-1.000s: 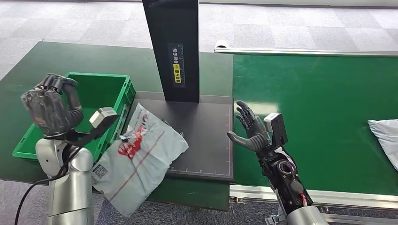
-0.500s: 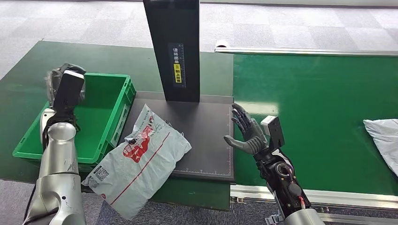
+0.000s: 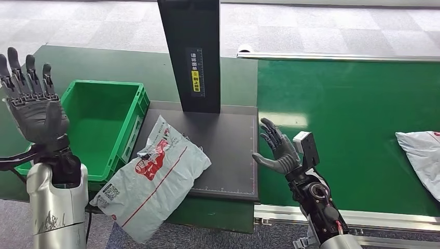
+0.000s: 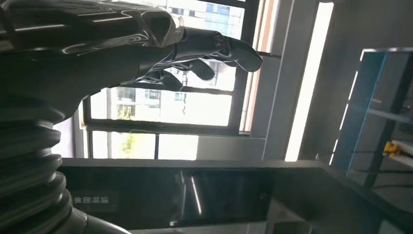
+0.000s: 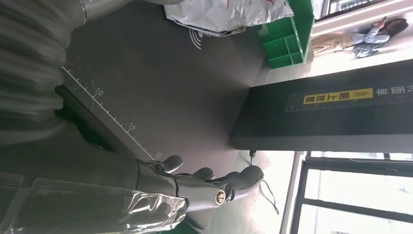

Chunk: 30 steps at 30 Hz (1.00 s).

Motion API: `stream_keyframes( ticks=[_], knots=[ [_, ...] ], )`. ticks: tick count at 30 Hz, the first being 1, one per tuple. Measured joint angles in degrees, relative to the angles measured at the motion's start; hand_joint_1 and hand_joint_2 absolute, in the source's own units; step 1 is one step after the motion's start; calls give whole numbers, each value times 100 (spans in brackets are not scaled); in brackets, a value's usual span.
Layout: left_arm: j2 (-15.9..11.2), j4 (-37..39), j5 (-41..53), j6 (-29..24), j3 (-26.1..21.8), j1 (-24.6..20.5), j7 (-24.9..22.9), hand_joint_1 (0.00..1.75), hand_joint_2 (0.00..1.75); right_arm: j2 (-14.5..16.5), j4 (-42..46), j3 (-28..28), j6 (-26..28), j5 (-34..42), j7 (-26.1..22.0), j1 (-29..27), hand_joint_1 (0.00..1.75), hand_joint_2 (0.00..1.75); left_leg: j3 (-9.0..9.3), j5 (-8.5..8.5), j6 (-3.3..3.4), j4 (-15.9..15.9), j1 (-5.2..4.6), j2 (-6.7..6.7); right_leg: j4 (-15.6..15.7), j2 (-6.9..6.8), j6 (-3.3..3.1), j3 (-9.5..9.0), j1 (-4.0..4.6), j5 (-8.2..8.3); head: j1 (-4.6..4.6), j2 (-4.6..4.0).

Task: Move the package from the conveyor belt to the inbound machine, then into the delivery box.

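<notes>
A grey package [image 3: 153, 176] with red print lies on the dark inbound machine plate [image 3: 228, 150], its lower end hanging over the plate's near left edge. The green delivery box [image 3: 104, 122] stands left of the plate. My left hand [image 3: 35, 101] is raised beside the box, palm facing me, fingers [image 4: 214, 41] spread and empty. My right hand [image 3: 279, 149] hovers open at the plate's right edge, fingers [image 5: 214, 183] extended, touching nothing.
A black scanner column [image 3: 193, 52] with a yellow label rises from the back of the plate. The green conveyor belt [image 3: 353, 114] stretches to the right, and a second grey package [image 3: 423, 155] lies on it at the right edge.
My left hand has turned and lifted, now showing its palm with fingers spread upward. The second package on the belt has moved left. My right hand shifted slightly.
</notes>
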State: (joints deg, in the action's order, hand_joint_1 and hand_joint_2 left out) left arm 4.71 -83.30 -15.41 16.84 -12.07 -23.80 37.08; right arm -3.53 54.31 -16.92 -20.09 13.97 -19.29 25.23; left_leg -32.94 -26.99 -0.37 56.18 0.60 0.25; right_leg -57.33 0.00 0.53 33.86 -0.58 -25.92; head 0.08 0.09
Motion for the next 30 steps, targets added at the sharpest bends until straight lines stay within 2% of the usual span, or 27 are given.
stream_keyframes(
  ticks=[3, 6, 9, 12, 15, 18, 23, 26, 27, 30],
  knots=[
    [-187, -98, 1463, -100, 241, 191, 107, 0, 175, -31, 1, 6, -7, -12, -24, 0, 0, 175, 1, 1, 0, 0, 0, -2, 0, -1, 0, -1, 0, 0, 0, 0],
    [-442, 64, 3186, -368, 621, 284, -111, 0, 175, -48, 1, 28, -27, -40, -31, 1, 0, 175, 1, 1, 0, 0, -1, -2, 0, 0, 0, -1, 0, 0, 0, 0],
    [-675, 506, 4665, -504, 1024, 225, -647, 0, 175, -60, -1, 60, -73, -75, -22, 13, 0, 175, 3, 1, 0, 1, -1, -1, 0, 0, 0, 0, -1, 0, -1, 0],
    [-889, 1549, 6035, -684, 1535, -87, -1315, 0, 175, -63, -3, 109, -97, -130, 14, 43, 0, 175, 3, 3, 0, 1, -1, -3, 0, -1, -1, -1, 0, 1, -3, 0],
    [-963, 2614, 6615, -1018, 1878, -451, -1706, 0, 175, -40, -2, 152, -98, -182, 84, 62, 0, 175, 3, 6, -1, 1, 0, 2, -3, 2, -2, -3, 0, 4, -1, 0],
    [-1001, 3233, 6837, -1197, 2039, -662, -1947, 0, 175, -3, -3, 177, -98, -223, 149, 71, 0, 175, 3, 5, -1, 1, 0, 7, -3, 5, -3, -2, 0, 5, -1, 0],
    [-1091, 3456, 6544, -710, 2104, -731, -1494, 0, 175, 57, -14, 191, -111, -221, 235, 170, 0, 175, 3, 4, -2, -1, 0, -1, -3, 2, -3, -3, 0, 4, -3, 0],
    [-1116, 3414, 6363, -453, 2117, -671, -1277, 102, 175, 68, -43, 193, -111, -180, 292, 265, 0, 175, 4, 6, -2, -1, 1, 0, -3, 2, -4, -3, 1, 4, -2, 0],
    [-1119, 3383, 6300, -395, 2123, -647, -1219, 146, 175, 69, -50, 193, -109, -168, 303, 291, 0, 175, 4, 7, -2, -1, 1, 0, -3, 2, -4, -3, 1, 4, -1, 0],
    [-1120, 3230, 6080, -278, 2136, -558, -1040, 175, 175, 71, -58, 196, -102, -139, 314, 325, 0, 175, 4, 7, -2, 0, 0, -1, -3, 2, -4, -3, 0, 4, -1, 0]
  ],
)
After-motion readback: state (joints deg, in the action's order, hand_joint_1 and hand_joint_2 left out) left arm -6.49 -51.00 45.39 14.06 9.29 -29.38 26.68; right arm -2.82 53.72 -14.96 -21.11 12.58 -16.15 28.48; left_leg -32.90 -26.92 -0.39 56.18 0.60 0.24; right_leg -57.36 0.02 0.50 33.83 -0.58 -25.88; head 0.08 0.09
